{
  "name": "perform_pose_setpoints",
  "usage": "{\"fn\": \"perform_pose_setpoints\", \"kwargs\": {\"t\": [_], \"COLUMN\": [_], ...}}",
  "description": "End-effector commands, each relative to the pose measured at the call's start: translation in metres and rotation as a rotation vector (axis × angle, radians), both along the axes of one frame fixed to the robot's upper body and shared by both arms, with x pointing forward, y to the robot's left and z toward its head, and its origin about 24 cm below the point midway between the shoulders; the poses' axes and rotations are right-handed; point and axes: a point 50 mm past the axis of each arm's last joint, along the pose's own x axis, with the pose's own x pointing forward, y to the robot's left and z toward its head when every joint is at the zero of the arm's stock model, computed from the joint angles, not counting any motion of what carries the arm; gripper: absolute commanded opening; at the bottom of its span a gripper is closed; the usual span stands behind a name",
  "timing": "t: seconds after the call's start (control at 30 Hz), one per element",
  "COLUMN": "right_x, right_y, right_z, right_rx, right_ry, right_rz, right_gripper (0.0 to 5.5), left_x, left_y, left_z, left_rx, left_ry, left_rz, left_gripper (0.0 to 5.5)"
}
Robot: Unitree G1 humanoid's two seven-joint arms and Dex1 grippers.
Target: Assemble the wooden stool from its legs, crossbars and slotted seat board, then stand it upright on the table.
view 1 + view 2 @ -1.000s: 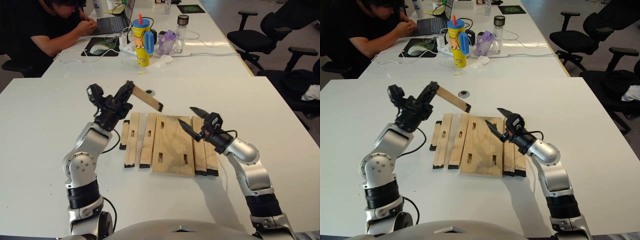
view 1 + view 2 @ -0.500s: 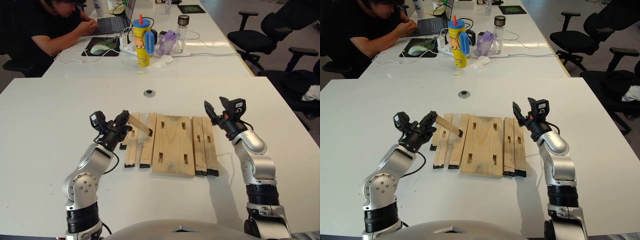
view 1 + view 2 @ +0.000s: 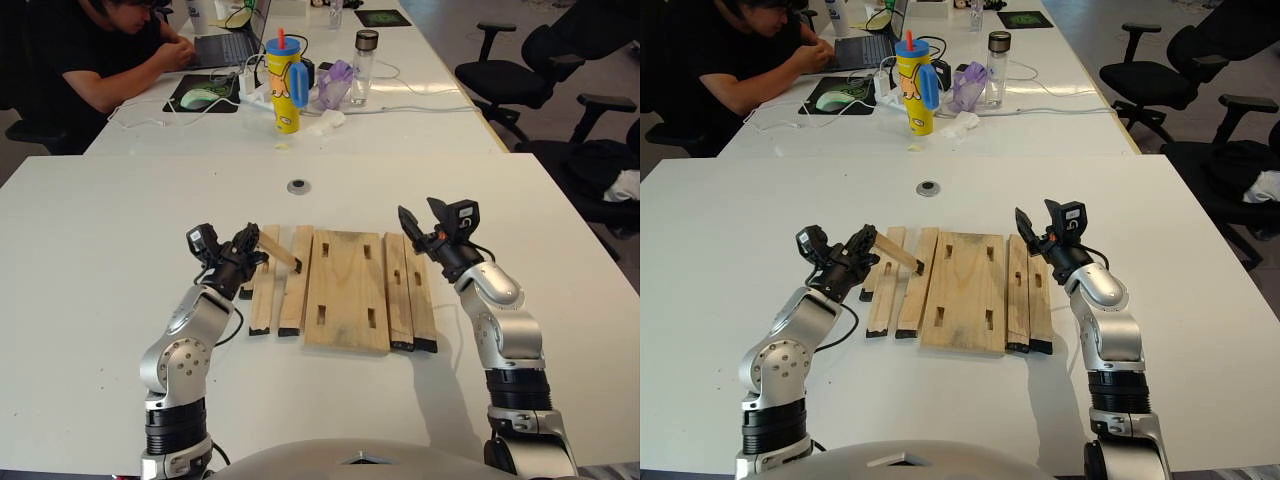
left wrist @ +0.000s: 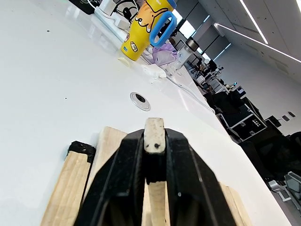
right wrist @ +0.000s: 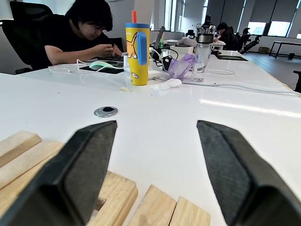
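The slotted seat board point(image 3: 347, 290) lies flat mid-table. Two long wooden legs point(image 3: 278, 282) lie on its left with a short dark-ended piece point(image 3: 246, 272) beside them, and two more legs point(image 3: 408, 292) lie on its right. My left gripper point(image 3: 247, 258) is shut on a short wooden crossbar point(image 3: 281, 253), held tilted just over the left legs; in the left wrist view the crossbar's end point(image 4: 154, 135) sits between the black fingers point(image 4: 123, 165). My right gripper point(image 3: 420, 213) hovers open above the far ends of the right legs, its pads point(image 5: 84, 160) spread wide with nothing between them.
A metal cable grommet point(image 3: 297, 186) sits in the table behind the pieces. On the far table stand a yellow tumbler point(image 3: 283, 92) and a bottle point(image 3: 362, 60), where a person works at a laptop. Office chairs point(image 3: 520, 70) stand at the right.
My left gripper has brought the crossbar down from high over the table to just above the left legs. My right gripper has drawn back off the seat board to the far right.
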Motion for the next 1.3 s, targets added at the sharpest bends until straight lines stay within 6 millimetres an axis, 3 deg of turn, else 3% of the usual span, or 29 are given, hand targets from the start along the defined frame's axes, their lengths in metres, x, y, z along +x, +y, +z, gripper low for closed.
{"fn": "perform_pose_setpoints", "kwargs": {"t": [0.03,0.23,0.33,0.43,0.67,0.83,1.1,1.3], "right_x": [-0.001,-0.001,-0.002,-0.003,-0.006,-0.01,-0.014,-0.017], "right_y": [0.005,0.01,0.01,0.011,0.018,0.018,0.023,0.023], "right_z": [-0.002,-0.002,-0.002,-0.003,-0.006,-0.008,-0.011,-0.013], "right_rx": [-0.015,-0.025,-0.039,-0.043,-0.04,-0.037,-0.031,-0.059], "right_ry": [0.011,0.007,0.006,0.011,0.029,0.045,0.062,0.069], "right_rz": [0.016,0.031,0.036,0.037,0.043,0.024,0.013,0.007], "right_gripper": [3.15,3.15,3.15,3.15,3.15,3.15,3.15,3.15], "left_x": [0.003,0.001,-0.001,-0.006,-0.019,-0.025,-0.024,-0.032], "left_y": [0.005,-0.002,-0.002,-0.001,0.0,0.004,0.005,0.002], "left_z": [-0.003,-0.02,-0.025,-0.032,-0.046,-0.044,-0.035,-0.045], "left_rx": [0.05,0.167,0.387,0.49,0.546,0.555,0.72,0.745], "left_ry": [0.031,0.12,0.134,0.175,0.249,0.273,0.218,0.254], "left_rz": [0.006,-0.016,-0.053,-0.075,-0.082,-0.053,-0.106,-0.127], "left_gripper": [0.43,0.43,0.43,0.43,0.43,0.43,0.43,0.43]}}
